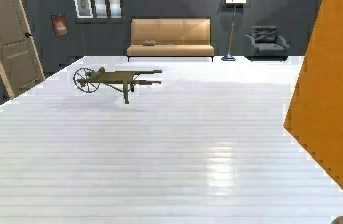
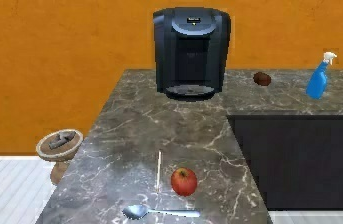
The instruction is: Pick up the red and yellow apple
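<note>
Forward view: olive wheelbarrow on white plank floor, tan sofa behind it. Arm side view, dark marbled stone counter: metal spoon at near edge; red and yellow apple just right of it; black coffee machine farther back; blue spray bottle far right. Gripper state: cannot tell.

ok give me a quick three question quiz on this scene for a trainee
1. True or false: the apple lies on the marble counter.
2. What stands at the arm side view's right end of the counter? A. blue spray bottle B. kettle C. toaster
3. Fill in: in the forward view, the thing in front of the sofa is a ____.
Key: 1 true; 2 A; 3 wheelbarrow.
</note>
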